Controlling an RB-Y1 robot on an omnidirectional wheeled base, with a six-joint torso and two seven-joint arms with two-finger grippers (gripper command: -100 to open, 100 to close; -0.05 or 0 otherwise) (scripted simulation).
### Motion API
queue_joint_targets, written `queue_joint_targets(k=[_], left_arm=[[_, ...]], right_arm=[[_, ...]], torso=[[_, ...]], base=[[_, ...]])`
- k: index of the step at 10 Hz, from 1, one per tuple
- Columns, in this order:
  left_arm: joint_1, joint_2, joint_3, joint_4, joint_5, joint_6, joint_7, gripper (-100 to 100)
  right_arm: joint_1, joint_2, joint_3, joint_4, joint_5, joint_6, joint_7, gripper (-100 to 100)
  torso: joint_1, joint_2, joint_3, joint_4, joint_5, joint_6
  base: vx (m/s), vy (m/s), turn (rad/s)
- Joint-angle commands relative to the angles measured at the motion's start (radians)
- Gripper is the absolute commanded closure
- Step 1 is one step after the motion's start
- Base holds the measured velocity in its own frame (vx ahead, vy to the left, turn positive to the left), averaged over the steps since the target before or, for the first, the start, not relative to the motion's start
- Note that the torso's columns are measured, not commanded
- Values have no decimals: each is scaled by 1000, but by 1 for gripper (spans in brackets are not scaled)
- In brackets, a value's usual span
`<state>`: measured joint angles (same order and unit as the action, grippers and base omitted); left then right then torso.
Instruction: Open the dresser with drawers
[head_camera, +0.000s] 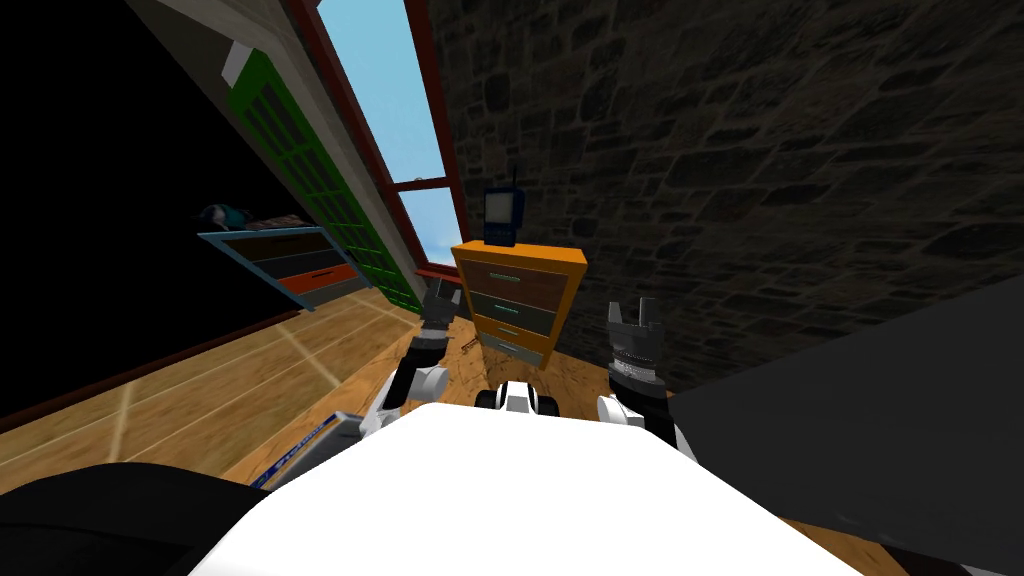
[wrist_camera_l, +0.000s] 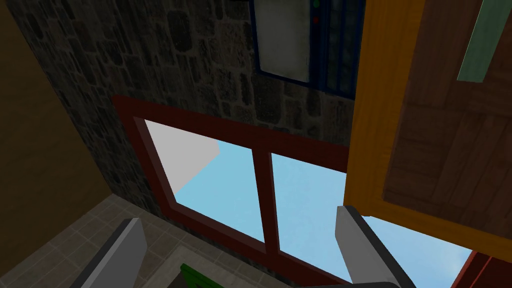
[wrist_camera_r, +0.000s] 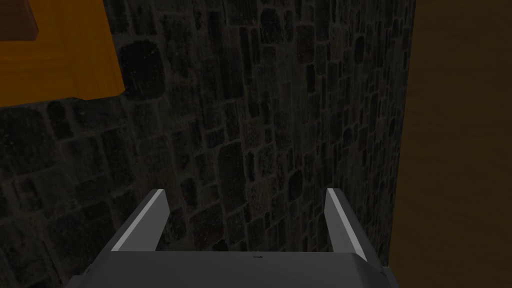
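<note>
The orange-framed dresser (head_camera: 517, 300) stands against the dark stone wall, with several drawers stacked in brown, dark green and grey. All the drawers sit flush. My left gripper (head_camera: 440, 298) is open and hangs just off the dresser's left front edge, touching nothing. From the left wrist, the left gripper (wrist_camera_l: 240, 250) has the orange frame (wrist_camera_l: 372, 125) beside one finger, a brown drawer front (wrist_camera_l: 450, 150) and its pale green handle (wrist_camera_l: 482, 40). My right gripper (head_camera: 633, 312) is open to the dresser's right. At the right wrist, the right gripper (wrist_camera_r: 245, 220) faces the wall, the dresser's corner (wrist_camera_r: 60, 55) off to one side.
A blue handset-like device (head_camera: 503, 215) stands on the dresser top. A red-framed window (head_camera: 400, 120) is in the dark stone wall and a green shutter (head_camera: 330, 200) runs along the left, with a blue-framed chest (head_camera: 290, 262) beyond. A dark slab (head_camera: 870, 420) lies to my right, a book-like thing (head_camera: 310, 447) on the floor.
</note>
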<state>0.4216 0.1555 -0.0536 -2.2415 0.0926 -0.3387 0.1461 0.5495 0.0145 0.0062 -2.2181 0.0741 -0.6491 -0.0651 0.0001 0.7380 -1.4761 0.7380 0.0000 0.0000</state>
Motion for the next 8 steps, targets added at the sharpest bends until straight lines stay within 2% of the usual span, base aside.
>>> queue_joint_targets(k=[1,8], left_arm=[[-8,5,-8,4,-2,55,5,-100],[-29,-9,-28,11,-9,181,14,-100]], right_arm=[[0,0,0,0,0,0,0,0],[0,0,0,0,0,0,0,0]], torso=[[0,1,0,0,0,0],[0,0,0,0,0,0]], base=[[49,6,-55],[46,7,-58]])
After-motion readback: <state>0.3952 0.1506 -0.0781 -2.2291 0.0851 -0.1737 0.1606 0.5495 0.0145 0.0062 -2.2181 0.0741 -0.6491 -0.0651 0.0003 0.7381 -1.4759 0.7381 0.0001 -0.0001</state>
